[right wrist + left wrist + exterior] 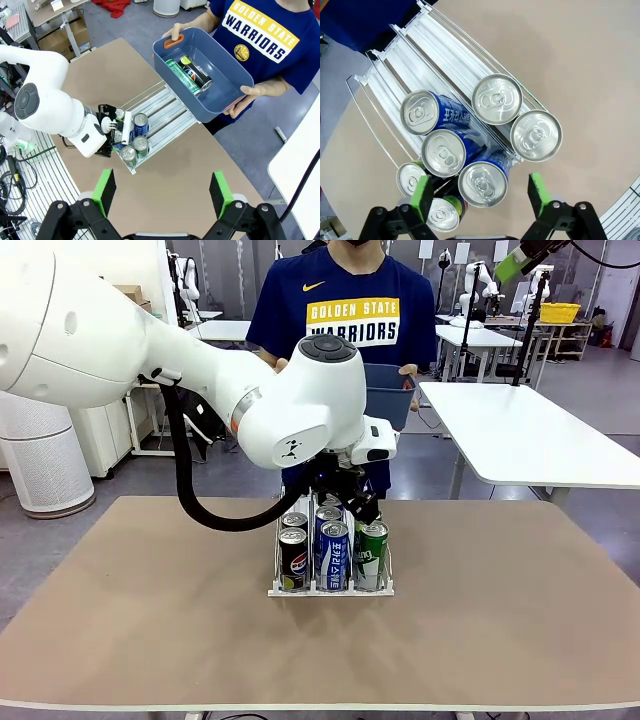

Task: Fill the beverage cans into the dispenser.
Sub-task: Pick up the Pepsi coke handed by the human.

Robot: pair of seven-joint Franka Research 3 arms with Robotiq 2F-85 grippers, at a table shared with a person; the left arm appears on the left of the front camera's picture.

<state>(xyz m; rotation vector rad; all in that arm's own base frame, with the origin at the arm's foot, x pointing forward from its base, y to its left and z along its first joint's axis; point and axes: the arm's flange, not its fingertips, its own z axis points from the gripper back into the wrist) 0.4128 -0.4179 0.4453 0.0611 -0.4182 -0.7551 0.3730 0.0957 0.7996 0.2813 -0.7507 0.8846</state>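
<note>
Left gripper [480, 186] released above seven beverage cans [447, 152] in dispenser [435, 50], centre of tan table [150, 620]; right gripper [162, 192] open, aloft. Two more cans in blue tub [225, 95] held by person [270, 45]. White lab tables [520, 430] behind.

The person's shirt [352, 320] reads GOLDEN STATE WARRIORS; a blue can [451, 114] bears Korean lettering.

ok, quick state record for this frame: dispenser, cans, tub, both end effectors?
dispenser: mid-table, three lanes
cans: seven upright in the lanes, split two, three, two
left end effector: open, just above the front cans, holding nothing
right end effector: open, high over the table, empty
tub: held by the person in both hands at the far edge
tub contents: green can and black can, lying down
left to load: those two
</note>
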